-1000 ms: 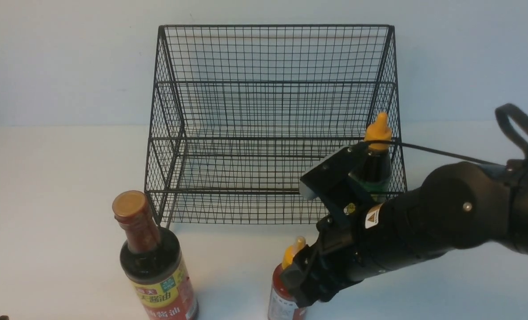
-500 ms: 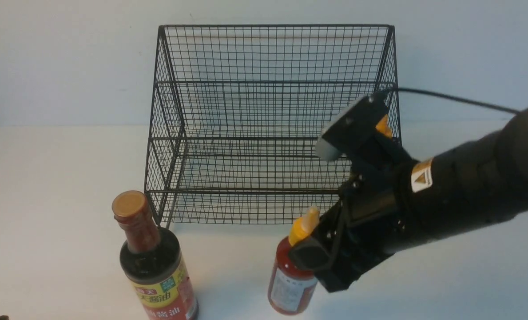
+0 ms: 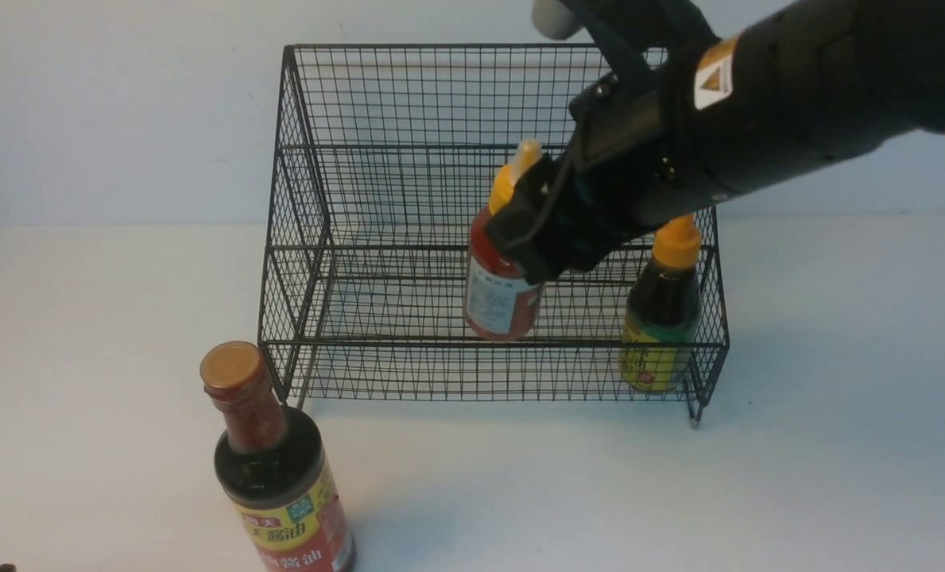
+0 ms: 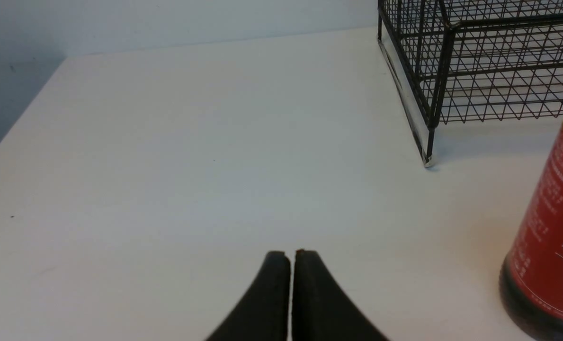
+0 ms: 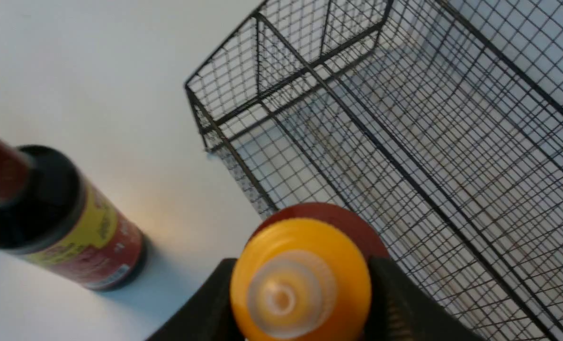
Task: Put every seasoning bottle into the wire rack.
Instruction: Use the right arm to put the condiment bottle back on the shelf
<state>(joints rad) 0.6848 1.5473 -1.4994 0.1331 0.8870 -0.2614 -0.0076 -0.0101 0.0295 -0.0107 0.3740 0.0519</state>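
The black wire rack point(image 3: 361, 199) stands at the table's back middle. My right gripper point(image 3: 520, 230) is shut on the small red-sauce bottle point(image 3: 500, 294), held in the air in front of the rack's middle; its yellow cap point(image 5: 300, 279) sits between the fingers point(image 5: 404, 303). The small dark-sauce bottle point(image 3: 663, 318) stands upright in the rack's lowest tier at the right end. The big soy-sauce bottle point(image 3: 277, 477) stands on the table in front of the rack's left corner; it also shows in the right wrist view point(image 5: 58, 222). My left gripper point(image 4: 290, 255) is shut and empty, low over the table.
The rack's left front foot point(image 4: 427, 161) and the soy-sauce bottle's base point(image 4: 546, 255) show in the left wrist view. White table point(image 3: 83, 357) spreads to the left; a pale wall stands behind the rack.
My right gripper has lifted the red-sauce bottle off the table and carried it up and back, to in front of the rack's middle. The dark-sauce bottle is now uncovered.
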